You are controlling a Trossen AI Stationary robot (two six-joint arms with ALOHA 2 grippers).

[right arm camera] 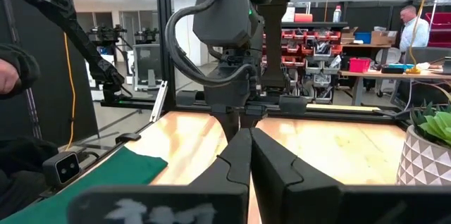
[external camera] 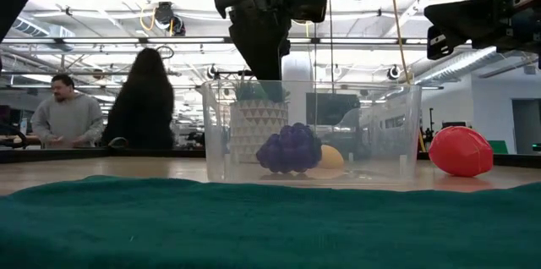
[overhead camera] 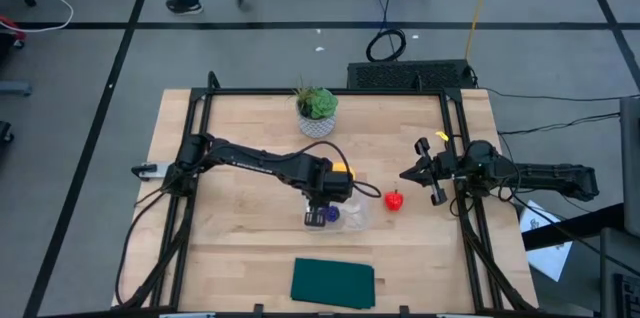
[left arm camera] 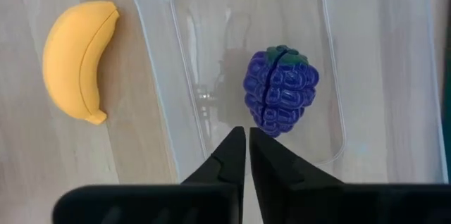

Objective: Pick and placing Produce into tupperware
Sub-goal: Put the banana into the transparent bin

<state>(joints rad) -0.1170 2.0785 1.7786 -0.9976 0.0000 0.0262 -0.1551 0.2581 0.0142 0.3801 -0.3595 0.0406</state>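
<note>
The left gripper [left arm camera: 247,155], pinched empty over the grapes [left arm camera: 280,91] (already in the tupperware [left arm camera: 331,62]), could clip its twelve-o'clock wall reaching for the banana [left arm camera: 76,59].

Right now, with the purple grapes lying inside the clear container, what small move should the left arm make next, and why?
Probably lift the left tool straight up out of the clear container. Its fingers are shut and empty, with the toy grapes lying loose on the container floor. The toy banana lies outside beside the container wall, so it seems the nearest next pick; the red fruit sits nearer the idle right tool.
</note>
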